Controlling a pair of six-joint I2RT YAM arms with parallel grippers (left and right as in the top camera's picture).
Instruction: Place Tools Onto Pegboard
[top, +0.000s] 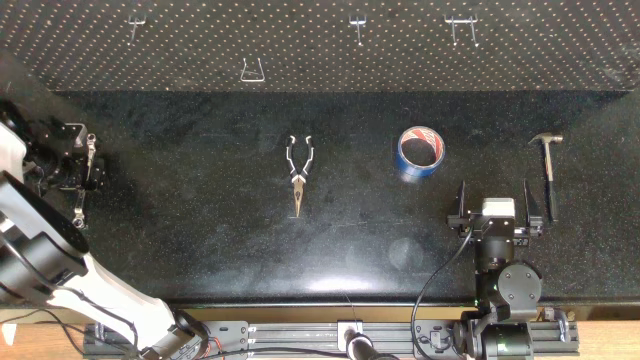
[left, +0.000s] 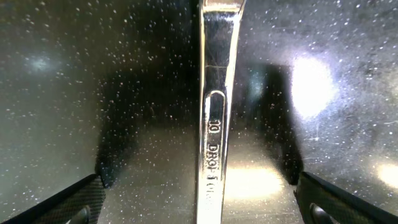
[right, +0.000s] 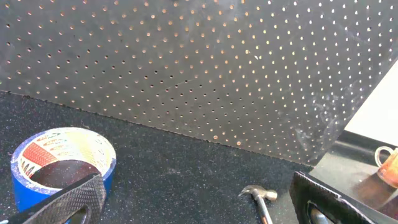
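The left gripper (left: 205, 208) hangs low over the dark speckled table (top: 200, 220) with its fingers spread wide, closed on nothing. The wrench (left: 214, 93) lies flat on the table straight down the gap between them, touching neither finger. In the left wrist view both ends of the wrench are cut off. From above, both its ends poke out, one on each side of the gripper, the middle hidden under it.

The right gripper (top: 495, 185) sits close to its own base, fingers likewise apart and holding nothing. Ahead of it toward the pegboard (top: 320, 40) stands a blue tape roll (right: 62, 165), its near edge covered by one finger (right: 68, 202). The hammer (right: 260, 198) lies just outside the other finger, its handle running out of the right wrist view. Pliers (top: 300, 175) lie between the two grippers.
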